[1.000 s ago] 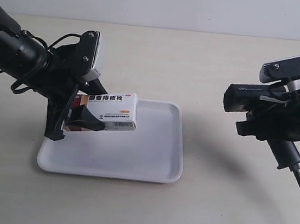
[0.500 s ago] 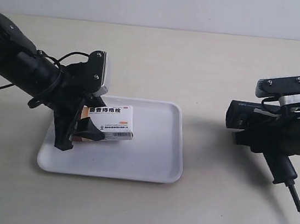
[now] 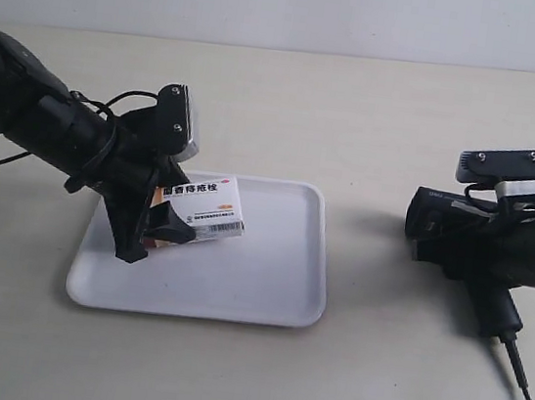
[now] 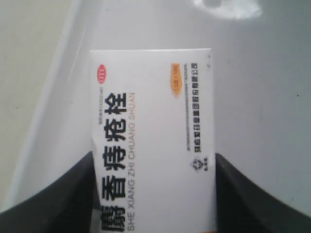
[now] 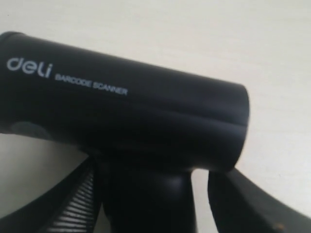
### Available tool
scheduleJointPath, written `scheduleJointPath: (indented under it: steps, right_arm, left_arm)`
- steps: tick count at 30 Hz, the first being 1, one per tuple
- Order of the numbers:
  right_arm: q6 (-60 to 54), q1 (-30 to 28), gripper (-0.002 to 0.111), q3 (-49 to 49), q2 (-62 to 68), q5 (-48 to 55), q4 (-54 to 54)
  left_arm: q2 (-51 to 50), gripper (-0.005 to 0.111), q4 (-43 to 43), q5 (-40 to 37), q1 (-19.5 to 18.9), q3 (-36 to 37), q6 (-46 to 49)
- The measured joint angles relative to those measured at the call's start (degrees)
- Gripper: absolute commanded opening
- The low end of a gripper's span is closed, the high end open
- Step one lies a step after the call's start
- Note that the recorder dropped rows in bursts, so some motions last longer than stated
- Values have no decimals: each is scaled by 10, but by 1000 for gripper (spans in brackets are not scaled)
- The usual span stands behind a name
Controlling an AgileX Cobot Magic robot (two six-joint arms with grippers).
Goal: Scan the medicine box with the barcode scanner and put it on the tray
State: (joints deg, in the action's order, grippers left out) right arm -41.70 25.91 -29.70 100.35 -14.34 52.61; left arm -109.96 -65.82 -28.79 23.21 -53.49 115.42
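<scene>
The medicine box (image 3: 205, 207), white with black Chinese lettering, is held tilted low over the white tray (image 3: 269, 260). My left gripper (image 3: 159, 235) is shut on its end. I cannot tell whether the box touches the tray. The left wrist view shows the box (image 4: 153, 121) between both dark fingers of that gripper (image 4: 153, 194), with the tray floor (image 4: 262, 97) behind it. The black barcode scanner (image 3: 461, 230) is at the exterior view's right, low over the table, head pointing towards the tray. My right gripper (image 3: 496, 260) is shut on its handle. In the right wrist view the scanner (image 5: 121, 111) fills the frame above that gripper (image 5: 150, 194).
The scanner's black cable (image 3: 529, 387) trails off its handle across the beige table (image 3: 376, 126) towards the exterior view's lower right corner. The left arm's dark body (image 3: 32, 115) reaches over the tray's left edge.
The left arm has lowered the box closer to the tray and tilted it. The right arm has drawn the scanner down and slightly to the exterior view's right.
</scene>
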Motion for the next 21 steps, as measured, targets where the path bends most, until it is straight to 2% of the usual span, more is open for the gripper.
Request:
scheduleJointPath:
  steps: [3, 10, 13, 16, 18, 20, 21]
  right_arm:
    - [6, 0, 39, 0, 2, -1, 0]
    - [51, 0, 91, -10, 3, 13, 1]
    - [50, 0, 99, -19, -14, 42, 1]
    - [22, 0, 99, -21, -61, 69, 0]
    - [7, 0, 97, -22, -115, 86, 0]
    - [-5, 0, 92, -23, -182, 105, 0]
    - [-7, 0, 85, -23, -212, 114, 0]
  left_arm:
    - [0, 66, 0, -1, 0, 0, -22]
    - [0, 94, 47, -21, 0, 0, -41]
    - [2, 98, 51, -23, 0, 0, -46]
    - [29, 96, 52, -23, 0, 0, -67]
    - [66, 90, 52, -23, 0, 0, -98]
    - [121, 75, 58, -25, 0, 0, -144]
    - [145, 61, 61, -26, 0, 0, -165]
